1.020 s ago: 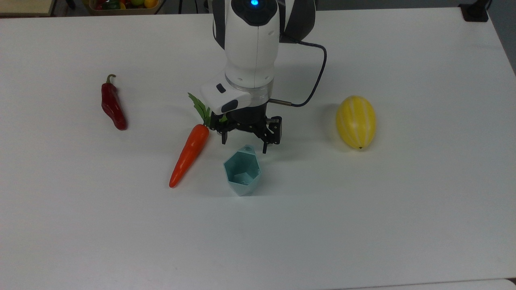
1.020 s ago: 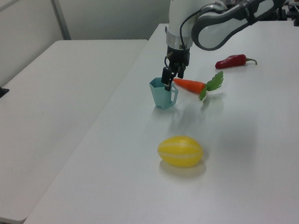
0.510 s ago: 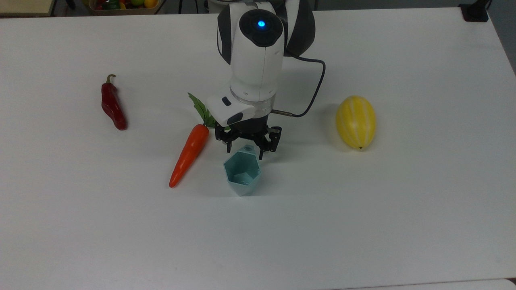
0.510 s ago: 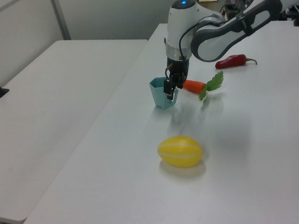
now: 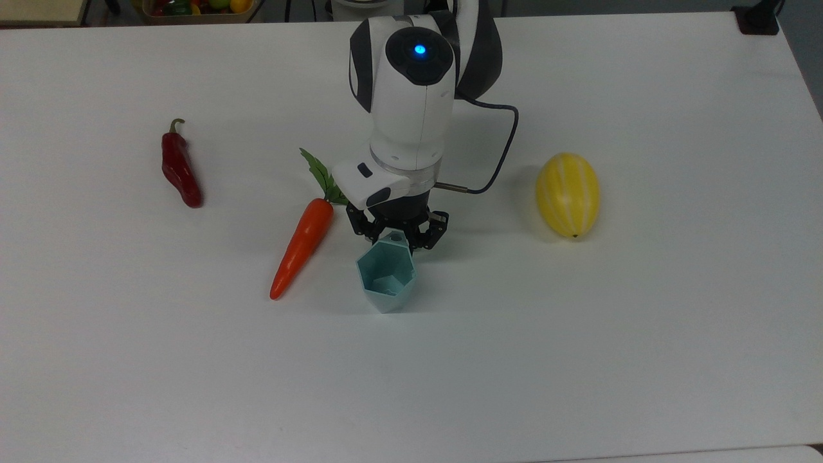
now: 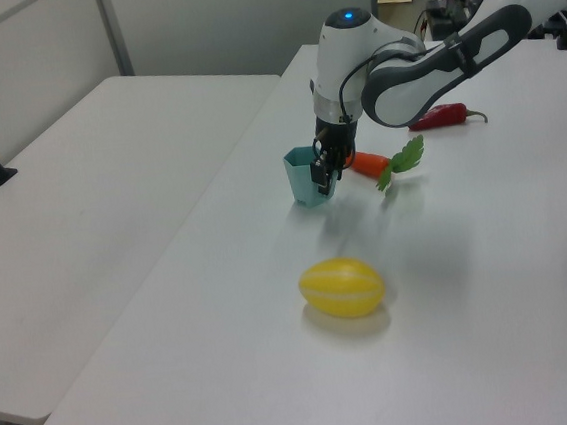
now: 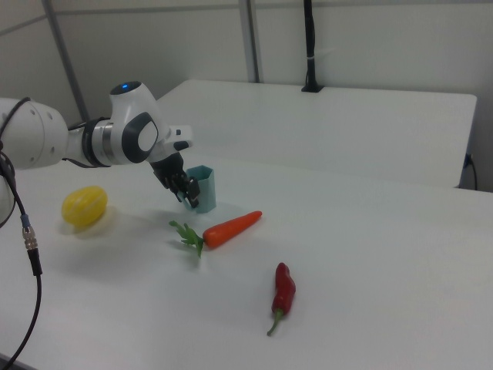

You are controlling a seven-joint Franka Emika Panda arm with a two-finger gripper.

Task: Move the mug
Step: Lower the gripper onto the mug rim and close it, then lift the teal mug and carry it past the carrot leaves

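While upright, mug [image 5: 386, 276] tab points toward jaws — open.

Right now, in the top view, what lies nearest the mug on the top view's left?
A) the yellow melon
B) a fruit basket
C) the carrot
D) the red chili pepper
C: the carrot lies just beside the mug on the top view's left, the red chili pepper farther out.

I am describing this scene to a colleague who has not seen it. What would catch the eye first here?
First the white robot arm, reaching down at the middle of the white table, its end effector straddling the tab of a pale teal mug. Then the bright toy food: an orange carrot just to the mug's left in the top view, a red chili pepper farther left, and a yellow melon to the right.
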